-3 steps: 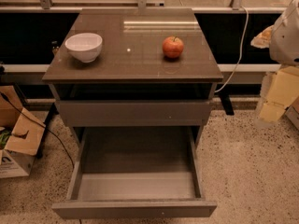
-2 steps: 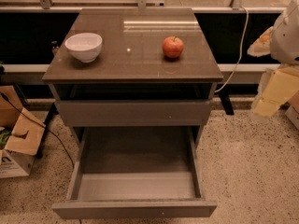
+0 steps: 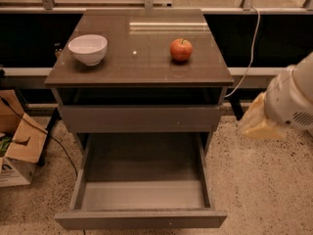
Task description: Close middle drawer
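Note:
The middle drawer (image 3: 142, 218) is pulled far out of the grey-brown cabinet, towards the bottom of the view. Its plain flat front faces me and its deep grey inside (image 3: 143, 168) holds nothing. Above it sits a slightly taller drawer front (image 3: 139, 119), out only a little, with a dark gap under the cabinet top. My gripper (image 3: 255, 124) shows as a pale yellowish shape at the end of the white arm (image 3: 293, 99), to the right of the cabinet. It is level with the upper drawer front, apart from the cabinet, and touches nothing.
A white bowl (image 3: 88, 49) and a red apple (image 3: 181, 49) stand on the cabinet top (image 3: 142, 70). Cardboard boxes (image 3: 17, 146) and a black cable lie on the floor at the left. A white cord (image 3: 252, 48) hangs behind the cabinet at the right. Speckled floor (image 3: 264, 190) lies to the right.
My arm and gripper have moved down and to the left, closer to the cabinet's right side. The drawers, the bowl and the apple have not moved.

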Robot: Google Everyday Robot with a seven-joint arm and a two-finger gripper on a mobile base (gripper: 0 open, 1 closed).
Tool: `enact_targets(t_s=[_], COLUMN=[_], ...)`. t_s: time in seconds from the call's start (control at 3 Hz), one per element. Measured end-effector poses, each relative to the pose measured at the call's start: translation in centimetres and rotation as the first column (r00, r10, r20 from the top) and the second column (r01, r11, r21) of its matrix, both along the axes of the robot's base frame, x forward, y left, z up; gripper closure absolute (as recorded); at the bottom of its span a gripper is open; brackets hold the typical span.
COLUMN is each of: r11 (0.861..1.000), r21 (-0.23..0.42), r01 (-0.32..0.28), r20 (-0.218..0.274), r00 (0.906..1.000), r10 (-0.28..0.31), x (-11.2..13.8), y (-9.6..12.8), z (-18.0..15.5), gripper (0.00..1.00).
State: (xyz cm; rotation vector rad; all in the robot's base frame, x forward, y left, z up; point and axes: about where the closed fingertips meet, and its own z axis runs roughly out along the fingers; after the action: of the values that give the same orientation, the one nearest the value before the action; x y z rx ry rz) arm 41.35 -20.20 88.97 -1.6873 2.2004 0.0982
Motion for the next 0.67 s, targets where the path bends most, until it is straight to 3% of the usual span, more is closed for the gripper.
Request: enact_targets(t_s=[0.33,0.67], r11=[0.994,0.994], r21=[0.093,0.094], r01=[0.052,0.061], r20=[-0.021,-0.011], r00=[0.9985,0.9981], r10=[-0.05,-0.06], x=[-1.06,-0.98], y=[-0.4,-0.44], z=[-5.78,-6.01], gripper=[0.96,1.0])
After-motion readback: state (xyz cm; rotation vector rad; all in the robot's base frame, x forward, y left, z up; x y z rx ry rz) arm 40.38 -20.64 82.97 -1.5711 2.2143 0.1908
